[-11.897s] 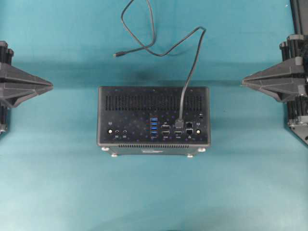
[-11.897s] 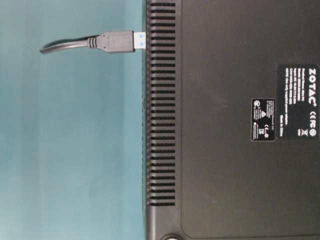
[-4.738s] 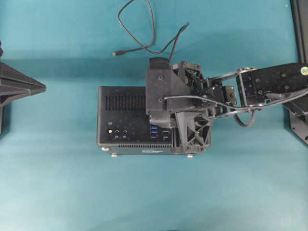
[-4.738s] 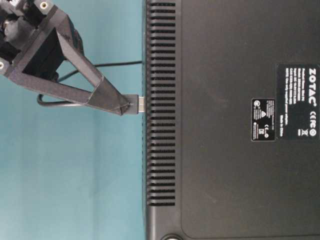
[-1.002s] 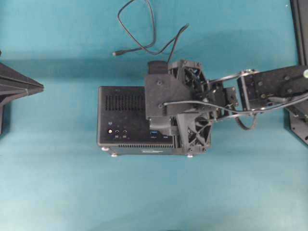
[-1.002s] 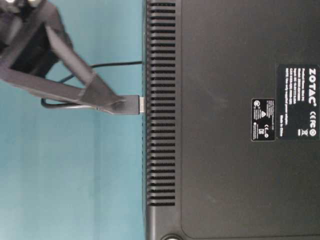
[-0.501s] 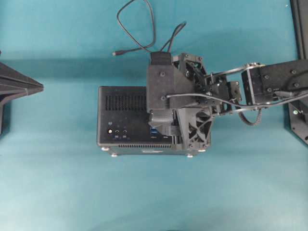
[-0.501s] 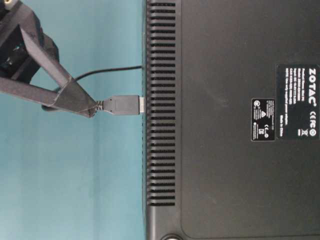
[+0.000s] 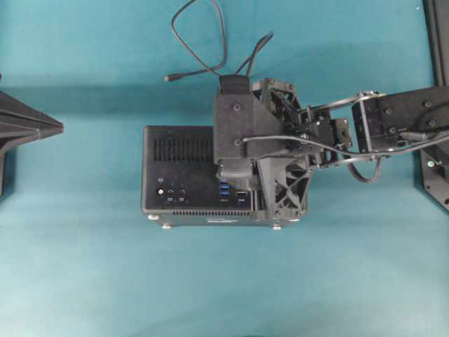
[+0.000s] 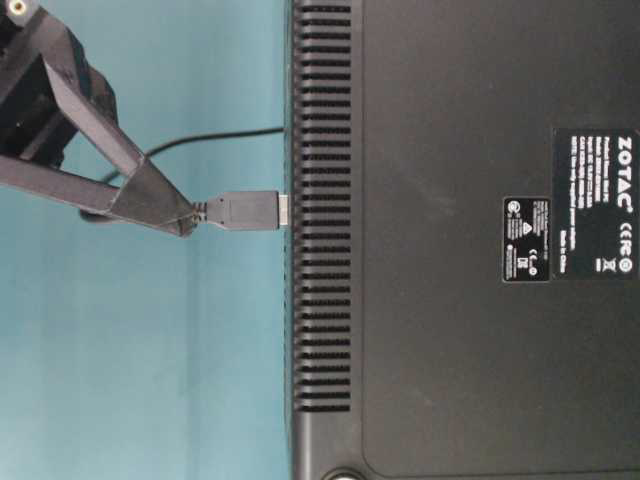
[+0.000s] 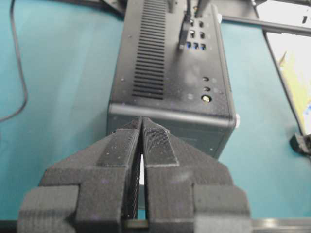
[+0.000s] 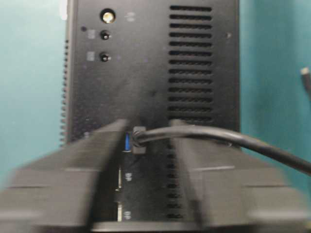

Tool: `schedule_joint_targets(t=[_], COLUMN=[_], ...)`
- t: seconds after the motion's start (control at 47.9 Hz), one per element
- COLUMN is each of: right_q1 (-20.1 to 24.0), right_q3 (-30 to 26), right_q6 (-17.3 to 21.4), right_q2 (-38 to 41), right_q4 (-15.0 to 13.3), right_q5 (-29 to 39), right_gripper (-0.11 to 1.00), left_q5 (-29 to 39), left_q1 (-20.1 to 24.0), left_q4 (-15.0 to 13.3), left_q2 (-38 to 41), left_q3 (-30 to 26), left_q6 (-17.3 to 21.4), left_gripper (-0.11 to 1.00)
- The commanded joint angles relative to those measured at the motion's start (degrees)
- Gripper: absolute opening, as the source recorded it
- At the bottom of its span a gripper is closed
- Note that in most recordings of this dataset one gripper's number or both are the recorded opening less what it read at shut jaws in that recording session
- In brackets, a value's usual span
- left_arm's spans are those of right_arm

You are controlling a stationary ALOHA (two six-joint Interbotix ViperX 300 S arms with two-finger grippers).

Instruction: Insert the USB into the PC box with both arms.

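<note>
The black PC box [image 9: 182,165] stands in the middle of the teal table, its port face up. The USB [image 10: 245,210] sits square against that face with only a sliver of its metal end showing. In the right wrist view the USB [image 12: 138,138] stands beside a blue port, and its cable runs off to the right. My right gripper [image 12: 148,128] straddles the plug, open, with its fingers clear of both sides. From table level its fingertips [image 10: 175,215] sit at the cable end of the plug. My left gripper [image 11: 142,119] is shut and empty, short of the box's end wall.
The black cable [image 9: 203,42] loops over the table behind the box and ends in a tiny slim plug [image 9: 168,78]. My right arm [image 9: 393,126] reaches in from the right, and its wrist covers the right half of the box. Silver feet [image 9: 166,225] show along the near edge.
Over the last second my right gripper let go of the USB and backed off to its cable end. The plug stayed at the box face. The left gripper has not moved.
</note>
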Motion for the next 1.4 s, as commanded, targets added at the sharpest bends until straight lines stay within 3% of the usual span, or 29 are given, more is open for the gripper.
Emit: schedule_joint_targets(t=[0.0,0.125,0.209,0.438,0.898,1.211,1.378], right_q1=[0.2,0.4,0.5,1.7,-0.4,2.2,1.5], right_q3=[-0.4,-0.3,-0.3,0.5,1.8,1.9,2.4], right_q6=[0.6,0.6,1.2,3.9,4.0,4.7,5.1], right_q2=[-0.9,-0.9,-0.9,-0.8,-0.4,-0.4,-0.3], right_q4=[0.6,0.7,0.8,0.8,-0.8,1.6,1.1], right_q5=[-0.4,-0.3,-0.3,-0.5,-0.5,-0.5,-0.6], right_gripper=[0.25,0.11,0.07,0.07,0.06,0.06,0.06], left_q5=[-0.5,-0.6,-0.6,-0.5,-0.5,-0.6,-0.5], left_q1=[0.2,0.2,0.2,0.2,0.1,0.2,0.2], left_q4=[0.1,0.2,0.1,0.2,0.2,0.2,0.2], left_q2=[0.2,0.2,0.2,0.2,0.1,-0.4,-0.4], left_q3=[-1.8,-1.8,-1.8,-1.8,-2.0,-1.7,-1.8], left_q6=[-0.1,-0.1,-0.1,-0.1,-0.1,-0.1,-0.1], left_gripper=[0.0,0.0,0.0,0.0,0.0,0.0,0.0])
